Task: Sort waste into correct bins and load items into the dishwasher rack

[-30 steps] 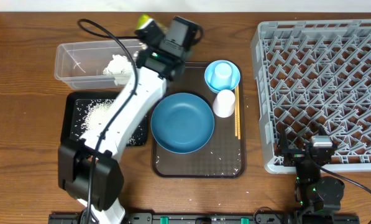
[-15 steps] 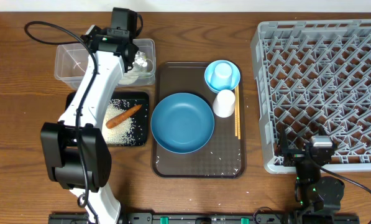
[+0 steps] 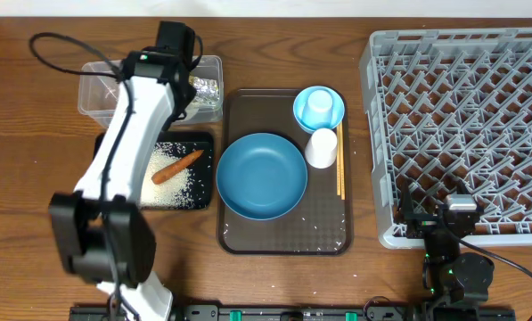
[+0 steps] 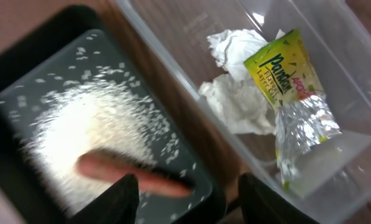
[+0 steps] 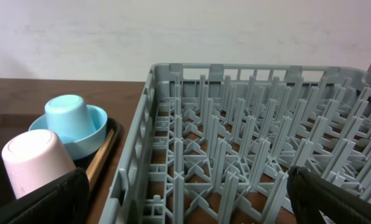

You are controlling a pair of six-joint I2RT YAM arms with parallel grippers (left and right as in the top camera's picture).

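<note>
My left gripper (image 4: 191, 205) hangs open and empty over the gap between the black tray (image 4: 23, 74) and the clear tub (image 4: 340, 62). In the tub lie the crumpled white tissue (image 4: 235, 93) and the yellow-green wrapper (image 4: 284, 74), silver side partly up. White rice (image 4: 79, 130) and the orange carrot (image 4: 129, 174) lie in the black tray. On the brown serving tray (image 3: 283, 236) stand the large blue bowl (image 3: 261, 176), a small light-blue cup (image 3: 317, 107), a white cup (image 3: 321, 147) and chopsticks (image 3: 340, 160). My right gripper (image 5: 188, 205) is wide open at the grey rack's (image 3: 462, 116) near-left corner.
The left arm (image 3: 132, 152) stretches from the table's front edge across the black tray's left side up to the tub. Loose rice grains dot the brown tray's front right. A black cable loops over the table's back left.
The left arm swung left from the brown tray's back edge to the tub. Its jaws opened and the wrapper now lies in the tub. The carrot is uncovered. The right arm is still.
</note>
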